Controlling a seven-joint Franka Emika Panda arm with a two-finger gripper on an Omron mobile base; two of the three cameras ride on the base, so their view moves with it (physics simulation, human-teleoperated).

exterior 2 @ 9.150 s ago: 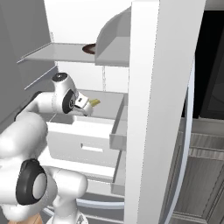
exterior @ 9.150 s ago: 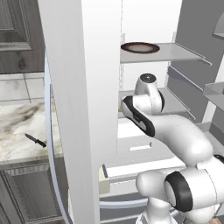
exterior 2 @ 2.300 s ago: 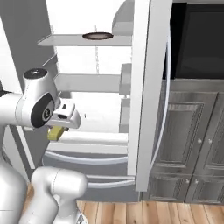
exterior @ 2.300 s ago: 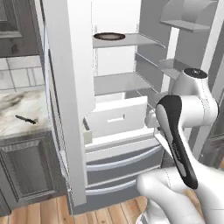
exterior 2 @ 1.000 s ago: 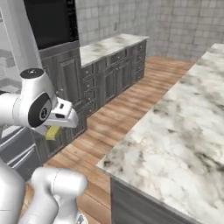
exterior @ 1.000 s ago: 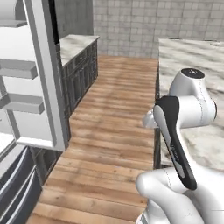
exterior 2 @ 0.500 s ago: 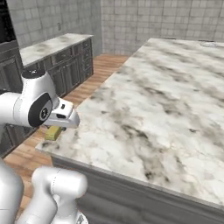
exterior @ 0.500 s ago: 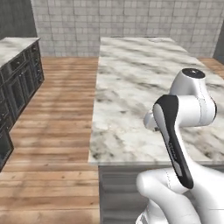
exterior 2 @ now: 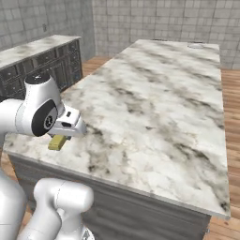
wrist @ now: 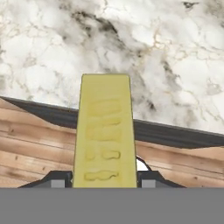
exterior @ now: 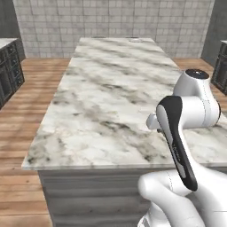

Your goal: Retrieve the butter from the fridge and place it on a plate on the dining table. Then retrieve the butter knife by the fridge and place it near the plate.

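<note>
butter (wrist: 104, 135) sits clamped between the two fingers of my tool (exterior 2: 61, 138), which is closed on the stick near the tabletop's (exterior: 111, 88) near corner. my base has swung away from the fridge over the last seconds, so the marble dining tabletop now lies ahead; carrying is still under way, i judge. a pale round shape at the far end (exterior 2: 195, 45) may be the plate, too small to tell. my arm is folded close, wrist held up in front of my body.
</note>
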